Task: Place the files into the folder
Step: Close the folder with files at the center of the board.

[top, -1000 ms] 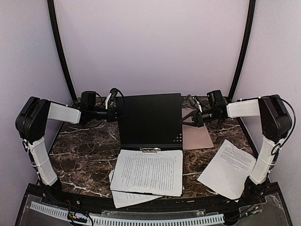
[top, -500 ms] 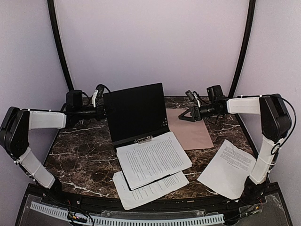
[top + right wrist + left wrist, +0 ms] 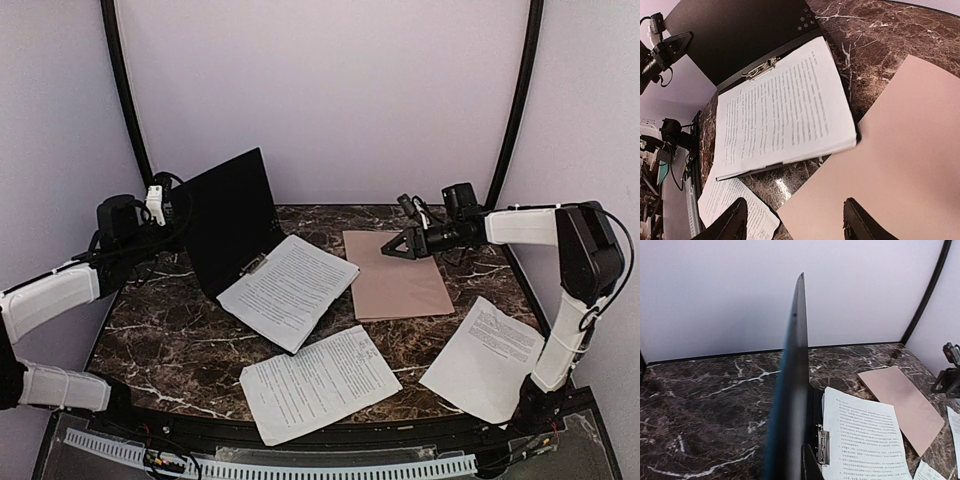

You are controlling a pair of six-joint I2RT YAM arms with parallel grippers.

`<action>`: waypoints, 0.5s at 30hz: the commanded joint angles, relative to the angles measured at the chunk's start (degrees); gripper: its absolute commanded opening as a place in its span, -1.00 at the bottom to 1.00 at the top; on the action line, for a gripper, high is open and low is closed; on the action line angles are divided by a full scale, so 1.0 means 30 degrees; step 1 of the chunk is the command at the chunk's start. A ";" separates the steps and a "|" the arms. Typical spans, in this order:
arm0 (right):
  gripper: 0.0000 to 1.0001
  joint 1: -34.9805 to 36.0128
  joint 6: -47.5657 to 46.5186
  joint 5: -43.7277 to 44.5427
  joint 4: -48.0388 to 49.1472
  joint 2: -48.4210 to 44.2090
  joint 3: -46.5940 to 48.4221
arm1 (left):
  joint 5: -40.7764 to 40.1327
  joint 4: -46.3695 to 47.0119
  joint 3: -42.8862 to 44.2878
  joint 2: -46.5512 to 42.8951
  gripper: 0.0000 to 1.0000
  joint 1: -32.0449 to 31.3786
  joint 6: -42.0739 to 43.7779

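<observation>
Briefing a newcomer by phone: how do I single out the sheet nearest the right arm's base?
On the marble table, find the front right corner by the right arm's base. The printed sheet lies alone; the second sheet lies front-centre, the third sheet clipped in the black folder.

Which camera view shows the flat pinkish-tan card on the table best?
The top external view: the flat pinkish-tan card shows its whole outline, only the right gripper hanging over its far edge. The left wrist view shows it small and slanted at the right. The right wrist view shows only part, cut by the frame.
</observation>
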 commanded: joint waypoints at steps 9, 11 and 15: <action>0.25 0.0434 0.0903 0.0116 0.1067 -0.0073 -0.0578 | -1.1026 -0.1306 -0.3319 -0.3497 -0.99 -0.3410 0.2452; 0.25 0.0587 0.0935 0.0234 0.1056 0.0022 -0.0622 | -1.0823 -0.1203 -0.3598 -0.3396 -0.96 -0.3863 0.2891; 0.26 0.0800 0.0932 0.0459 0.0864 0.0062 -0.0705 | -1.1081 -0.1498 -0.3671 -0.2333 -0.81 -0.5355 0.4652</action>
